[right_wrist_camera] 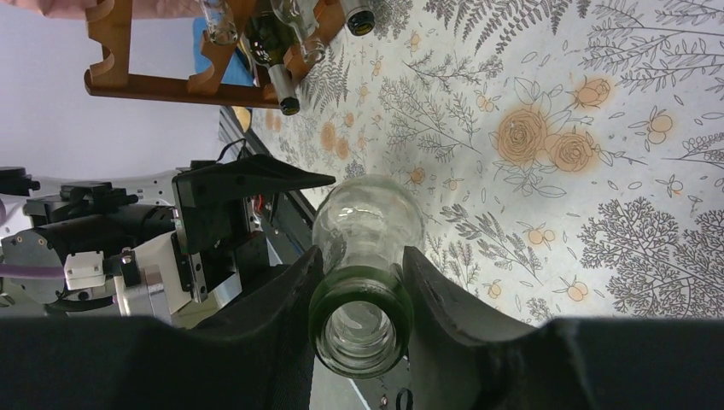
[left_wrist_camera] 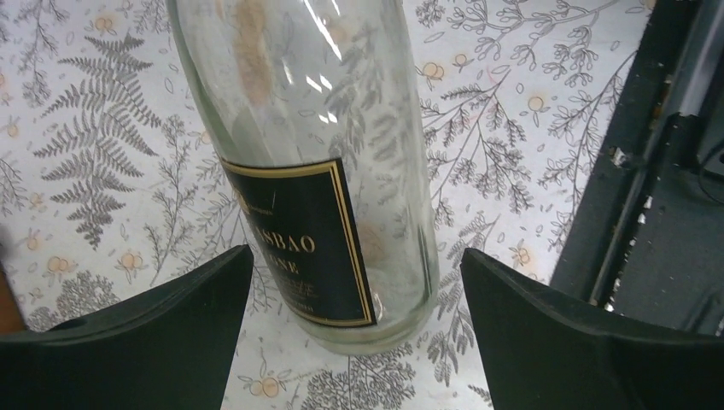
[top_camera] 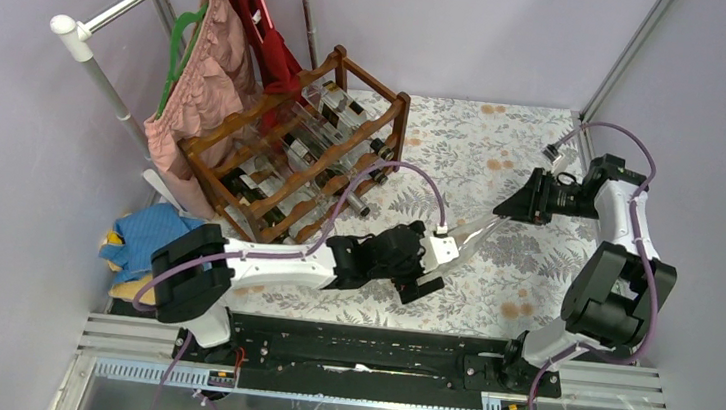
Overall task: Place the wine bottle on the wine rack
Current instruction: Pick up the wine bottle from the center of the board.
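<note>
One wine rack (top_camera: 401, 128), one wine bottle (left_wrist_camera: 341, 128) off it, two arms (top_camera: 273, 262) (top_camera: 617, 290).

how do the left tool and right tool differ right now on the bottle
The left tool stands wide open; the right tool is shut on the wine bottle. The left tool straddles the bottle's lower body without touching it; the right tool pinches the neck by the mouth. Both are black, two-fingered, and at the same clear bottle.

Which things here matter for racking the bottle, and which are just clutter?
Job:
- wine bottle
- wine rack
- right claw, shut on the bottle's neck
- left claw, open either side of its lower body

Clutter:
- pink garment
- red garment
- blue bundle
- racked bottles
</note>
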Available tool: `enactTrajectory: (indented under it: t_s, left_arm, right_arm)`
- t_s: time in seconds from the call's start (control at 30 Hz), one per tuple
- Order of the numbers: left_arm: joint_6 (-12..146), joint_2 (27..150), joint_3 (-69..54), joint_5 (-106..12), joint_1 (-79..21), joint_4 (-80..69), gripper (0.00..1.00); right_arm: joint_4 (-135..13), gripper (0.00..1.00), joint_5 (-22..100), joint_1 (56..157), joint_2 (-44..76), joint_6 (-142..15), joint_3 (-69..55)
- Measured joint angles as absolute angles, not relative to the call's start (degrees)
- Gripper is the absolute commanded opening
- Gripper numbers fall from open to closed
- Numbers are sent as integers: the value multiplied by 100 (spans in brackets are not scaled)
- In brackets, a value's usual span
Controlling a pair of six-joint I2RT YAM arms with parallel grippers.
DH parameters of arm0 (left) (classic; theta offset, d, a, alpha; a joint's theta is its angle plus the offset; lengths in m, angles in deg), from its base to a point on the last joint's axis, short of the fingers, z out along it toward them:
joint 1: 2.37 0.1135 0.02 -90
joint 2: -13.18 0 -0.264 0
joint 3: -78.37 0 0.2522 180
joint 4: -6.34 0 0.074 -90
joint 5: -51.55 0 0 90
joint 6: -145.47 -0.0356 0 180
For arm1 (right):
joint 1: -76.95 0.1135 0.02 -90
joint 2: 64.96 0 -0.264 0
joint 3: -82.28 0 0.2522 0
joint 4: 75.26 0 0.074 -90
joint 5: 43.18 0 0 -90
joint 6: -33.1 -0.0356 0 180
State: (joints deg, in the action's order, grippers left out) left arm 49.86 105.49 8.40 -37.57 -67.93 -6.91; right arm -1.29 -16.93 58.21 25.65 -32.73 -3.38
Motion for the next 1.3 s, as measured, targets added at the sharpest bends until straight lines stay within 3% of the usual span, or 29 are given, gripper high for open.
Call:
enactTrajectory:
  t_s: [0.27,0.77,1.03,1.13,1.2,1.23,1.27,1.3]
  left_arm:
    - [4606,11056,514,-3453,-6797,-629,99]
    - [4409,11510,182,-3746,-6559,-649,99]
    - [4425,11657,241,-4168,-6364,-538,99]
    - [4422,11744,237,-4240,-6336,-492,98]
    - [4420,11849,204,-4233,-6334,-476,87]
    - [4422,11915,182,-4222,-6332,-476,73]
    - [4444,11967,134,-4203,-6332,-505,56]
    - [4471,12002,88,-4181,-6332,-535,29]
  right_arm:
    - [402,3,-1981,5646,3061,-2447,-323]
    - [564,41,-2300,5349,3452,-1759,-185]
    - [986,41,-2503,5238,4104,-1046,-94]
    - [1167,50,-2571,5209,4303,-744,-83]
    - [1263,56,-2567,5203,4370,-620,-32]
    - [1314,58,-2565,5203,4390,-572,7]
    - [1329,61,-2525,5203,4403,-521,53]
    - [1346,63,-2514,5194,4419,-489,75]
